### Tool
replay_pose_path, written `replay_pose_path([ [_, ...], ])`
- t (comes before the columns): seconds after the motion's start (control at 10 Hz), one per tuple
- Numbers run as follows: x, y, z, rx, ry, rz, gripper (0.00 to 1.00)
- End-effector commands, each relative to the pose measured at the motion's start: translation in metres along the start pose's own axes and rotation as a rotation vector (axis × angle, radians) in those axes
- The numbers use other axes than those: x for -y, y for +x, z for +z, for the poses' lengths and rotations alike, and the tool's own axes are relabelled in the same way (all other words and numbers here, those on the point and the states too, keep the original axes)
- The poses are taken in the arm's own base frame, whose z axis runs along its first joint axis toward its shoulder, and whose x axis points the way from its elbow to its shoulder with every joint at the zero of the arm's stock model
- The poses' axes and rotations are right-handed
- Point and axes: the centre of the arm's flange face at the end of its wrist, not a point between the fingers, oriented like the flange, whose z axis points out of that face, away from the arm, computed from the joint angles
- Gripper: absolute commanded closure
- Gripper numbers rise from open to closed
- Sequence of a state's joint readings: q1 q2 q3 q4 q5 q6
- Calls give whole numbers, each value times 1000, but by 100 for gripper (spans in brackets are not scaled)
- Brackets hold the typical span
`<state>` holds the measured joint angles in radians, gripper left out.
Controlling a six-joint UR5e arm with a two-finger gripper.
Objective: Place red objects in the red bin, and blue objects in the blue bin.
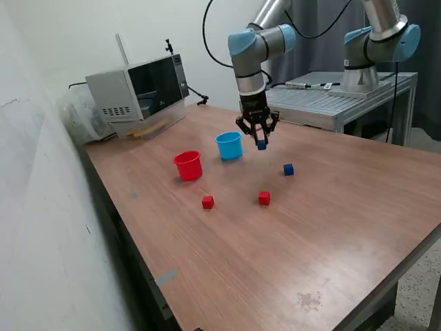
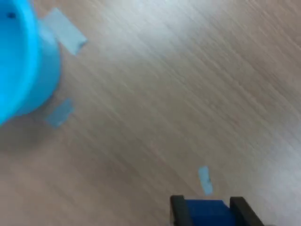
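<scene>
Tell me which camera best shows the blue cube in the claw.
The wrist view: the dark blue cube fills the space between the claw fingers, though partly cropped. The exterior view shows it only as a speck at the fingertips.

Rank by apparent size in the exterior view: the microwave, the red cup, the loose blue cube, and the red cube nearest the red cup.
1. Microwave
2. Red cup
3. Loose blue cube and red cube: these look alike, so no ranking between them.
</scene>
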<state>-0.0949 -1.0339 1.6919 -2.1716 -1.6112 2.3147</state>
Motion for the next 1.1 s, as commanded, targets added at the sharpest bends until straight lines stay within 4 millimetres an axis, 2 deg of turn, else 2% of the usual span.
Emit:
replay_pose_path([
  [0.0, 27, -29, -67, 55, -64, 69, 100],
  [0.1, 35, -40, -89, 63, -72, 90, 100],
  [0.2, 53, -61, -106, 77, -84, 133, 100],
  [0.3, 66, -74, -109, 71, -79, 159, 100],
  [0.4, 83, -89, -105, 62, -72, 194, 100],
  [0.5, 91, -95, -102, 57, -68, 209, 100],
  [0.8, 93, -98, -87, 44, -57, 213, 100],
  [1.0, 89, -102, -58, 8, -30, 211, 100],
])
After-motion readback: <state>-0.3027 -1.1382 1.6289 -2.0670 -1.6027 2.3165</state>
